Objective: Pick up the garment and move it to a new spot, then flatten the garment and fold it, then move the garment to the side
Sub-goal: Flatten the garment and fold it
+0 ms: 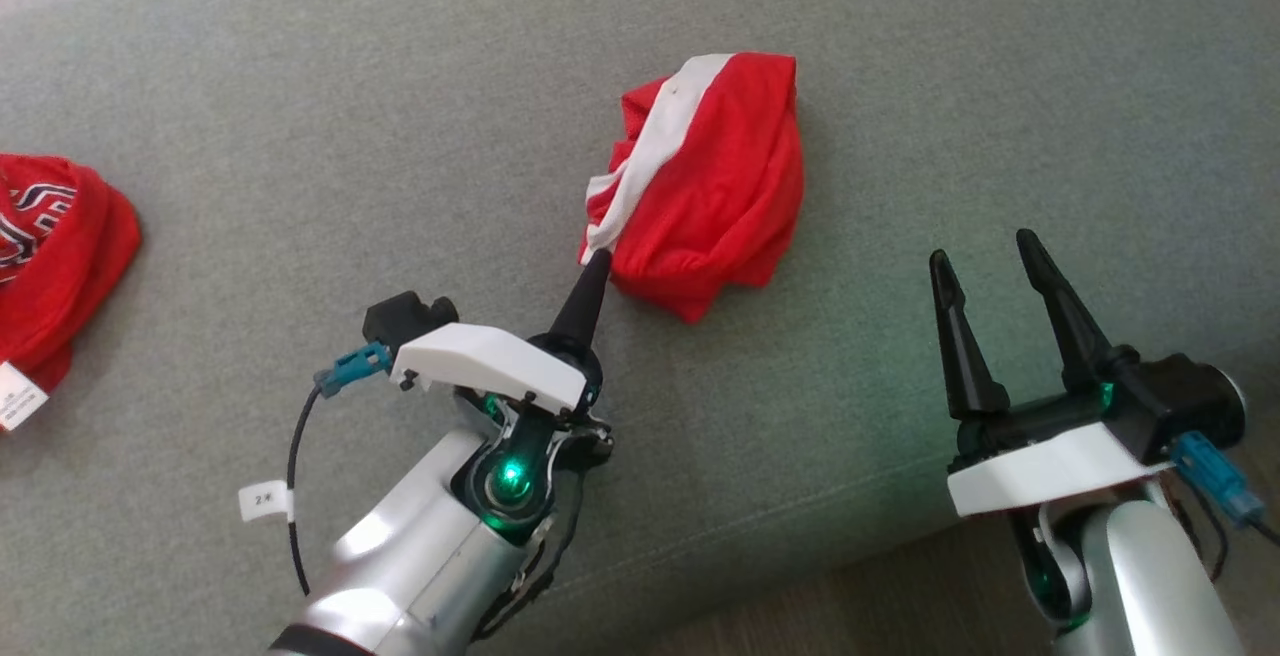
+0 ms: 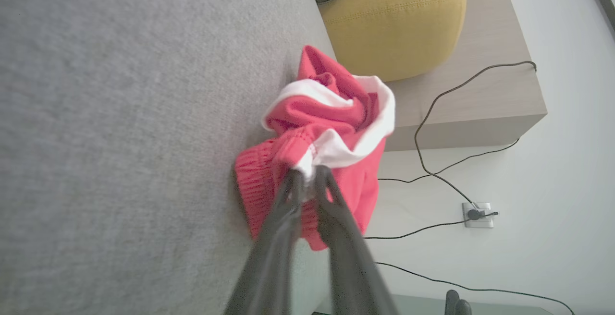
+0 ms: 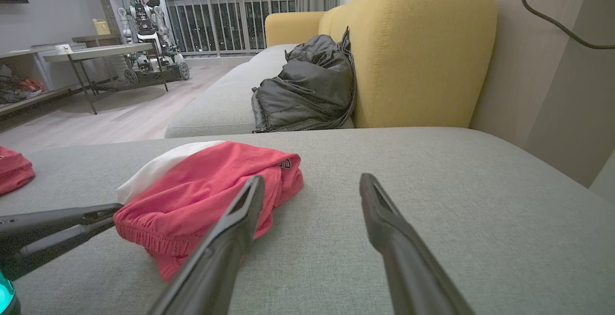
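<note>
The garment, red shorts with a white stripe, lies bunched in the middle of the grey sofa seat. My left gripper is closing on its near-left corner. In the left wrist view the fingertips pinch the white edge of the garment, with my left gripper still closing around the cloth. My right gripper stands open to the right of the garment, apart from it. The right wrist view has the garment ahead and left of my open right gripper, and the left gripper's fingers reach in from the left.
Another red garment with a white tag lies at the seat's far left. A black jacket leans against the yellow armrest beyond the seat. The seat's front edge runs by my right arm. Cables lead to a wall socket.
</note>
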`<state>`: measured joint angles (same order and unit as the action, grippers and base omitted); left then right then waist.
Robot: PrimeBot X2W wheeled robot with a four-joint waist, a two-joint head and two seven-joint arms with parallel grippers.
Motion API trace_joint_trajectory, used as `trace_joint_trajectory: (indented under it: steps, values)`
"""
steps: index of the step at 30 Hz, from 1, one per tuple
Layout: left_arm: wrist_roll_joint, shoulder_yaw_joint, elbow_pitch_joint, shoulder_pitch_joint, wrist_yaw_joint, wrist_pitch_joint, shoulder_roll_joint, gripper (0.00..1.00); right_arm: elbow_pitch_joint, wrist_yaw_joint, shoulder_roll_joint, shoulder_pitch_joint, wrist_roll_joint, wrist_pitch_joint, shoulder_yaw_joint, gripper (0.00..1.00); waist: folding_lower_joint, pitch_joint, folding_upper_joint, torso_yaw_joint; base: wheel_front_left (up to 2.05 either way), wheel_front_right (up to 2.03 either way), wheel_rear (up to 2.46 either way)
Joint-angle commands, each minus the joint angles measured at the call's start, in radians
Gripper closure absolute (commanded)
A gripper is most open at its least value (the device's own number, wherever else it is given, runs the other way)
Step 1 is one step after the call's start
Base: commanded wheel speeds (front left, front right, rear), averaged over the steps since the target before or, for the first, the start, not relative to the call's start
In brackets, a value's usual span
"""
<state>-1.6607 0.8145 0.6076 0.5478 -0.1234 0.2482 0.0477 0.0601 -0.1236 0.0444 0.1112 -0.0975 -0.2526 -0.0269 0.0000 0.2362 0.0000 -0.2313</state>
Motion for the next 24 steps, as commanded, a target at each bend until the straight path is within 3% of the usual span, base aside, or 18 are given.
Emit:
trace_joint_trajectory:
  steps: [1,5,10,13,24]
  values:
    - [0.016,-0.023,-0.036,0.036,-0.007,0.011,0.003,1.00,-0.028,-0.007,0.006,0.025,0.003,-0.009,-0.027,0.00,0.0000,-0.004,0.0000,0.004,0.00,0.00,0.00]
    - [0.058,-0.017,-0.055,0.038,-0.007,0.013,0.003,1.00,-0.024,-0.007,0.006,0.025,0.001,-0.009,-0.031,0.00,0.0000,-0.017,0.0000,0.011,0.00,0.00,0.00]
    - [0.229,-0.057,-0.078,0.083,-0.007,0.013,0.010,1.00,-0.022,-0.007,0.006,0.024,-0.007,-0.009,-0.041,0.00,0.0000,-0.043,0.0000,0.005,0.00,0.00,0.00]
    - [0.279,-0.071,-0.092,0.120,-0.007,0.013,0.013,1.00,-0.021,-0.007,0.006,0.024,-0.011,-0.009,-0.045,0.00,0.0000,-0.052,0.0000,-0.001,0.00,0.00,0.00]
    - [0.442,0.007,-0.075,0.474,-0.007,-0.055,0.078,1.00,-0.015,-0.007,0.006,0.041,-0.039,-0.009,-0.084,0.00,0.0000,-0.092,0.0000,-0.098,0.00,0.00,0.00]
